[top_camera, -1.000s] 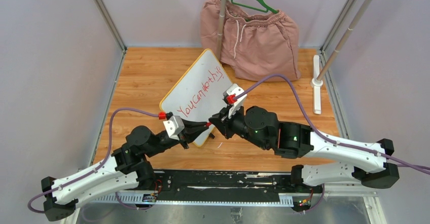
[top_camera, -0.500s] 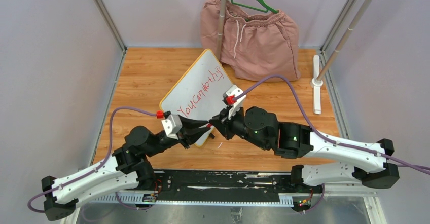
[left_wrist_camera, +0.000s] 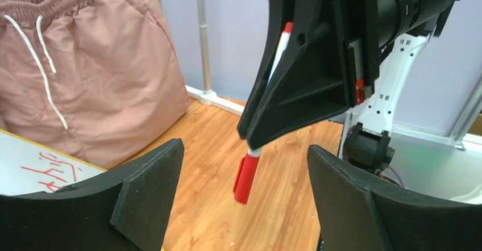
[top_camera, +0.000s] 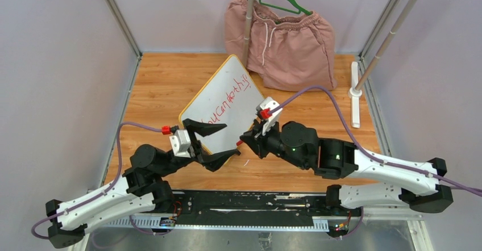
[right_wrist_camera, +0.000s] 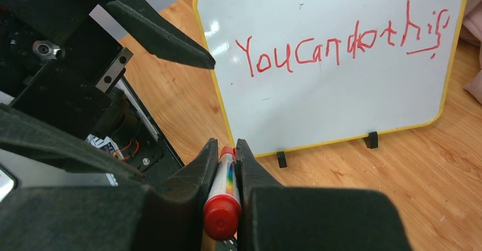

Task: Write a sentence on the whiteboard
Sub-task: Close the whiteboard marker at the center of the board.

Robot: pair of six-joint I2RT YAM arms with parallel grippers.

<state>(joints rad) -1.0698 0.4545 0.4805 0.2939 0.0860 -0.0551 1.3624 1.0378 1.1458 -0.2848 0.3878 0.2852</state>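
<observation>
The whiteboard (top_camera: 213, 95) stands tilted on the wooden table on small black feet, with a yellow rim (right_wrist_camera: 341, 109). The sentence (top_camera: 227, 99) runs across it in red marker, reading "YouCandothis" (right_wrist_camera: 341, 44), its last part underlined. My right gripper (top_camera: 245, 139) (right_wrist_camera: 227, 146) is shut on a red-capped marker (right_wrist_camera: 223, 197), in front of the board's near corner. The marker's red end (left_wrist_camera: 245, 178) sticks out below the right fingers. My left gripper (top_camera: 219, 143) (left_wrist_camera: 245, 151) is open wide. Its fingers stand either side of that red end without touching it.
Pink shorts (top_camera: 281, 35) on a green hanger lean behind the board, beside a grey pole (top_camera: 248, 18). A white rack foot (top_camera: 355, 95) lies at the right edge. A black rail (top_camera: 250, 203) runs along the near edge.
My left gripper has opened wide, let go of the marker's red end and risen a little. The right gripper keeps the marker and has shifted slightly right.
</observation>
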